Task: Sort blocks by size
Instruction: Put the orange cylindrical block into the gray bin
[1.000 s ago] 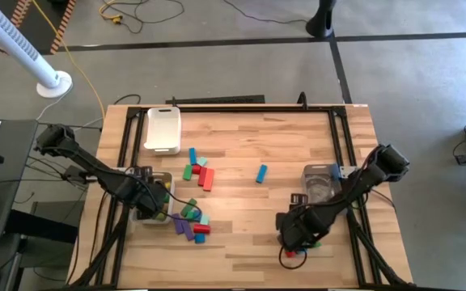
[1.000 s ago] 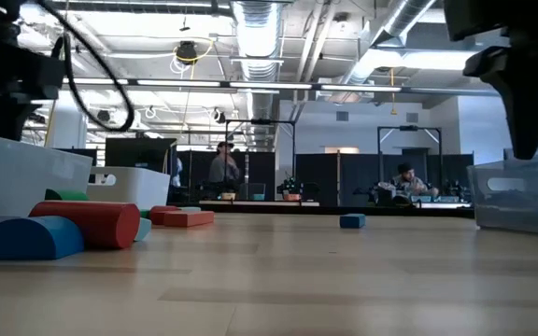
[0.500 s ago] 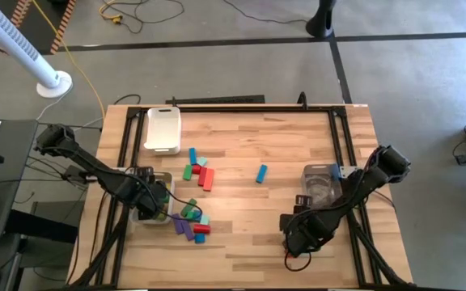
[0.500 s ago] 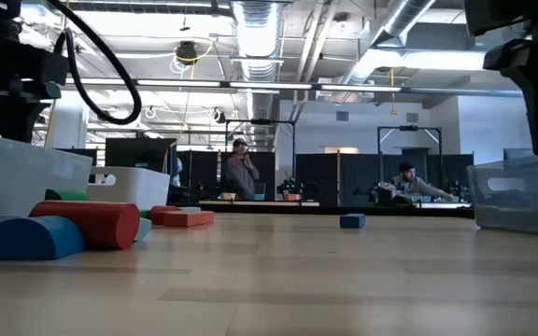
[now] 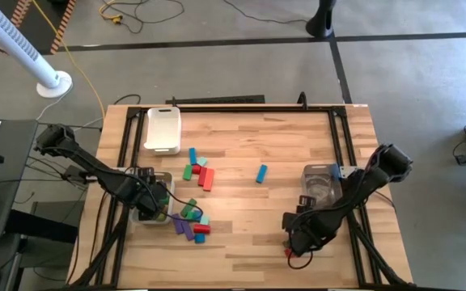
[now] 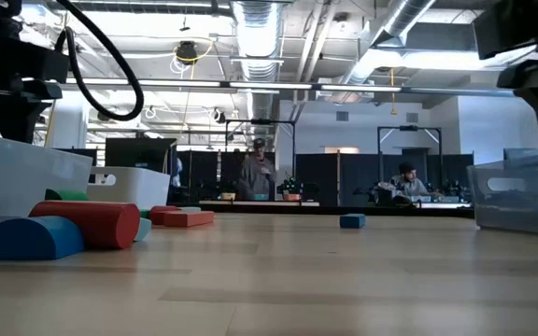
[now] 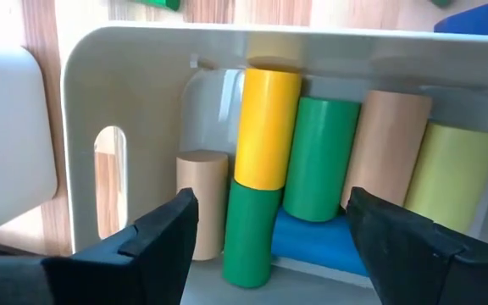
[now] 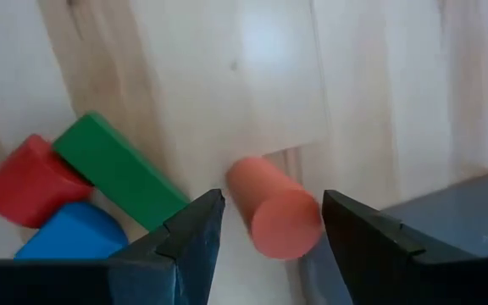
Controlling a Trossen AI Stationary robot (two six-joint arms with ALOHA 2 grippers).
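Loose blocks (image 5: 198, 173) lie left of the table's middle, with a second cluster (image 5: 191, 226) nearer the front and one teal block (image 5: 261, 173) alone. My left gripper (image 7: 269, 246) hangs open over the left clear bin (image 5: 146, 202), above the yellow (image 7: 267, 127), green (image 7: 320, 157) and tan (image 7: 392, 144) cylinders lying in it. Near the front right, my right gripper (image 8: 274, 224) points down, open. Its fingers stand on either side of a salmon cylinder (image 8: 274, 207) standing on the table. A green bar (image 8: 117, 174), a red block (image 8: 24, 182) and a blue block (image 8: 66, 233) lie beside it.
A second clear bin (image 5: 318, 182) stands at the right, just beyond my right gripper (image 5: 302, 240). A white tray (image 5: 163, 129) sits at the far left. A dark grey surface (image 8: 430, 229) lies close to the salmon cylinder. People stand in the room behind the table.
My right gripper has moved a little toward the table's right and near edges and sunk lower over the blocks there. A person in the room behind has walked to the right.
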